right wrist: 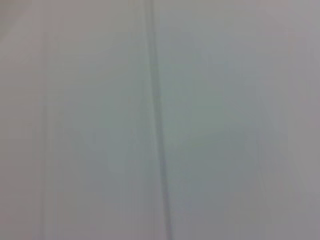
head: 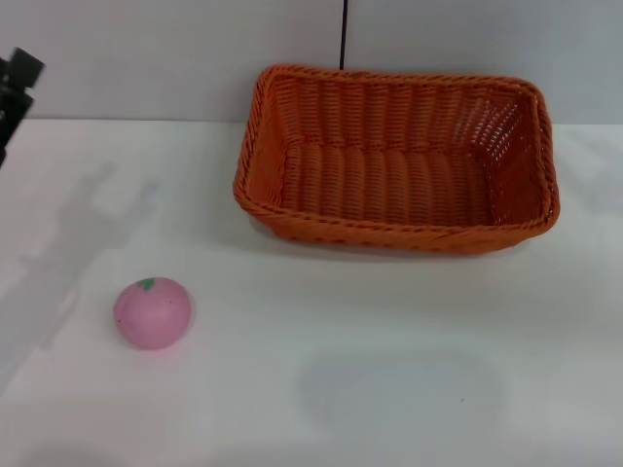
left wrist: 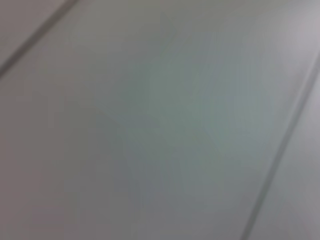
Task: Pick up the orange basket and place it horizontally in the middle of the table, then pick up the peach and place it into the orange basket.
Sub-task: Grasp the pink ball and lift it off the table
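The head view is bright and even. The white table (head: pixel 389 389) shines a little. Soft gray shadows lie at about 9 o'clock, and the peach (head: pixel 152 312) has a faint shadow under it. Both wrist views are very blurry, showing only pale gray with dim lines.
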{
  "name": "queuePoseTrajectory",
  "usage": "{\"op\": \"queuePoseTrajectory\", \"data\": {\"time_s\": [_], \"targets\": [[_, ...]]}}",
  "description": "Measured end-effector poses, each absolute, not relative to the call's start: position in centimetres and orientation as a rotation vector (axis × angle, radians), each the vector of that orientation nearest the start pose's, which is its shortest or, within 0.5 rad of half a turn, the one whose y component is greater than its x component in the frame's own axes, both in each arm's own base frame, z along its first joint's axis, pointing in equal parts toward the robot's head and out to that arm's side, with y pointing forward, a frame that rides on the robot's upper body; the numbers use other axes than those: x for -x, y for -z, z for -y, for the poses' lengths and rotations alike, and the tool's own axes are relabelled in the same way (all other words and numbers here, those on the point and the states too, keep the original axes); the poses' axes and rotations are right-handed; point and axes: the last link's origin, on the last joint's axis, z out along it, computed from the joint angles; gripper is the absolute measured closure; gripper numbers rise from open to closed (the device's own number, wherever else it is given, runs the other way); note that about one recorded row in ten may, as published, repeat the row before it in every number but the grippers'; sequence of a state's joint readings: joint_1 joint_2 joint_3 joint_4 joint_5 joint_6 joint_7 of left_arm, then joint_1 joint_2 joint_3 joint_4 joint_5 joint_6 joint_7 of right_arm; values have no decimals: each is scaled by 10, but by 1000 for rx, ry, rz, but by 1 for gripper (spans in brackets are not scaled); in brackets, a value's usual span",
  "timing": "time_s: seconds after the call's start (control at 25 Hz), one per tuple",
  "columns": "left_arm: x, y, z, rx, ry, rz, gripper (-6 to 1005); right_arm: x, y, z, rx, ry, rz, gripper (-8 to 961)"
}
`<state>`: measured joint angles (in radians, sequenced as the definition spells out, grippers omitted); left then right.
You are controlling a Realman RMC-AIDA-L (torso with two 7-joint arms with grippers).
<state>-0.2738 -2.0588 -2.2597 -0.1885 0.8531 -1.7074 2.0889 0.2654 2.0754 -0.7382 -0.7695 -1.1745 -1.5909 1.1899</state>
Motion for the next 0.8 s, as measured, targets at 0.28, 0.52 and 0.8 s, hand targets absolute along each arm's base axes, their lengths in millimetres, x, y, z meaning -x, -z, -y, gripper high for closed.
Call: {"op": "queuePoseTrajectory", "data": {"time_s": [0.28, 0.52, 0.8], "targets": [[313, -37, -254, 2059, 1351, 669, 216, -326, -107, -259, 1635, -1345, -438, 423], [324, -32, -246, 2243, 1209, 696, 218, -358, -131, -224, 1394, -1314, -466, 423], [344, -12, -235, 2325, 1006, 807, 221, -385, -141, -200, 1156, -1297, -533, 423]]}}
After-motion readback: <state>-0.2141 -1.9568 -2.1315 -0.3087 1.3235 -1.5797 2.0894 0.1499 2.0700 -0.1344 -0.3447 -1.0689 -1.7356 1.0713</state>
